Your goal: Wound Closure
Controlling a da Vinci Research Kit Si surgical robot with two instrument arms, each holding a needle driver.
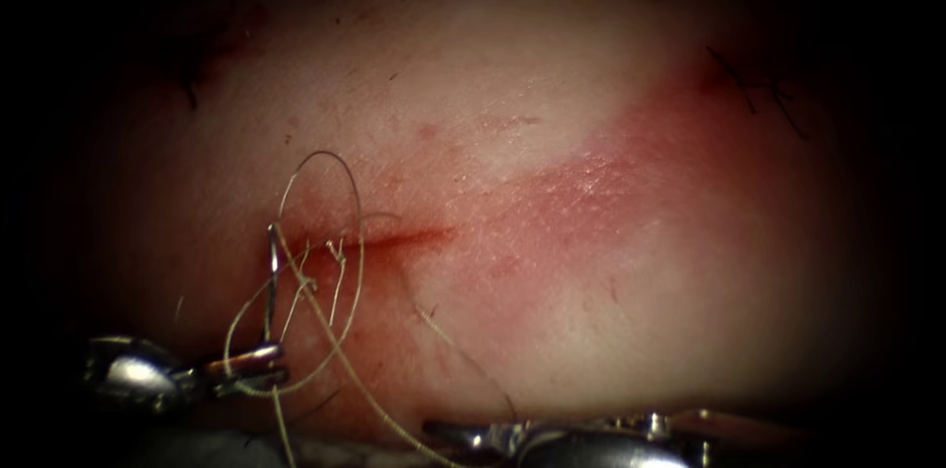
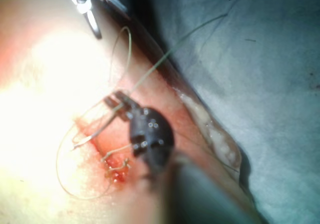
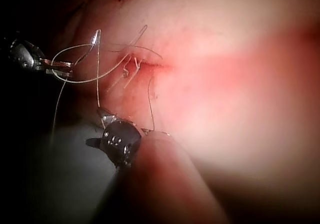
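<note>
Clamping the needle (image 1: 271,283) near its tip, the left hand (image 1: 246,367) shows; right hand (image 1: 473,434) state unclear.

Endoscope above-front, wrist views close along shafts, sharing the cut (image 1: 394,239).

Surgical training bench here, pork tissue (image 1: 552,232) under my tools, no patient, blue-grey drape (image 2: 260,84) just beside it, endoscope light pooling on the cut (image 1: 394,237)

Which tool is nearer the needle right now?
Left. The left tool grips the needle at its lower end, left of the cut. The right tool sits lower, off to the right, apart from it.
</note>
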